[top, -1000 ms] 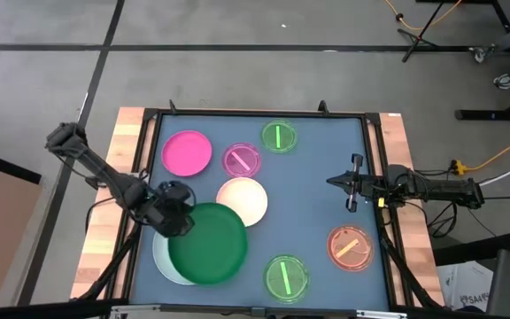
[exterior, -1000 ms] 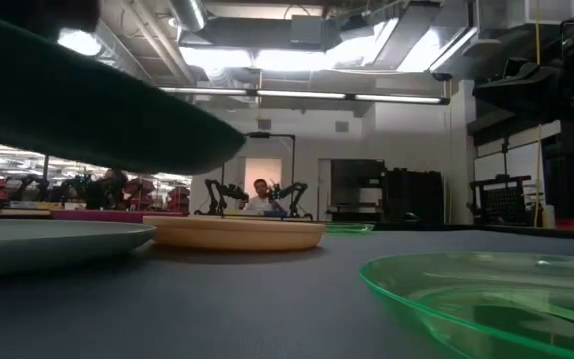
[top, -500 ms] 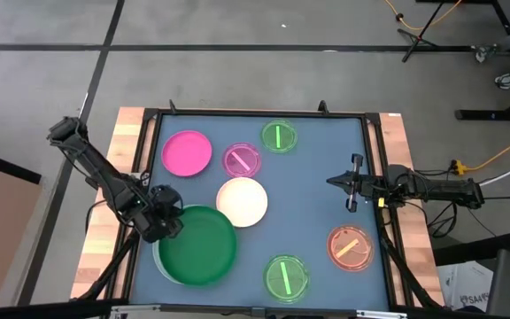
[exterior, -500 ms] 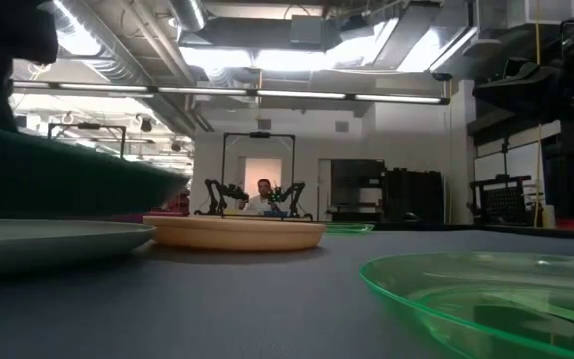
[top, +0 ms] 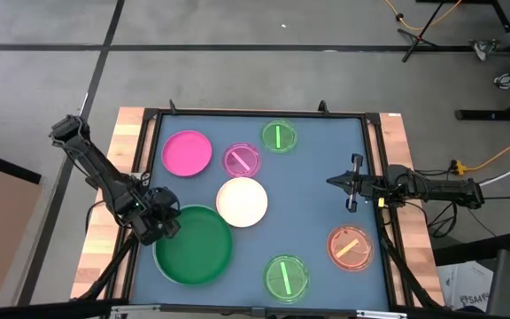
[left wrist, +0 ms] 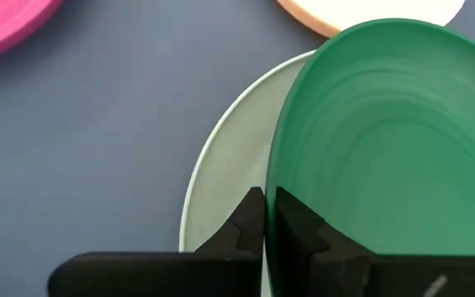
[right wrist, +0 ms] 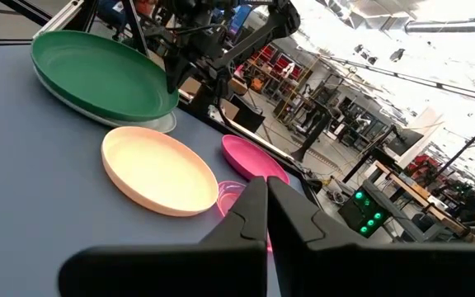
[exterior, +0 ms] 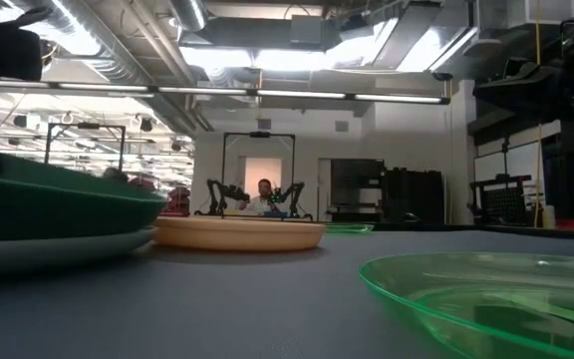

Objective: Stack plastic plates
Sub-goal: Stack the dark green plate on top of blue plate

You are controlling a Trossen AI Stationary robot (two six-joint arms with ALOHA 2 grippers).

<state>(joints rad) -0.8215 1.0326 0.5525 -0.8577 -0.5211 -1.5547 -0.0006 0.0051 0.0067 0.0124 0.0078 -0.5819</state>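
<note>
The large dark green plate [top: 195, 247] sits over the large pale plate [left wrist: 221, 161], whose rim peeks out at the table's near left. My left gripper [top: 160, 225] is at the green plate's left rim and is shut on it. In the low view the green plate [exterior: 63, 199] is just above the pale plate [exterior: 78, 244]; I cannot tell whether they touch. My right gripper [top: 352, 183] hovers shut near the table's right edge, touching nothing. The cream plate [top: 242, 201] lies flat beside the green one. My left gripper pinches the dark green plate's rim [left wrist: 272, 191] between its two fingers, one inside the plate and one outside. The fingers come from the table's left, slanting down. The plate sits nearly level over the pale plate.
The magenta plate [top: 187, 151], small pink plate [top: 242, 159] and a small green plate [top: 279, 136] lie toward the far side. The orange plate [top: 351, 247] and another small green plate [top: 286, 276] lie near right. A raised frame [top: 255, 113] borders the blue mat.
My left gripper has moved down and toward the table's left edge, staying shut on the green plate. The plate, held high and offset right of the pale plate before, has come down over it and now covers most of it.
</note>
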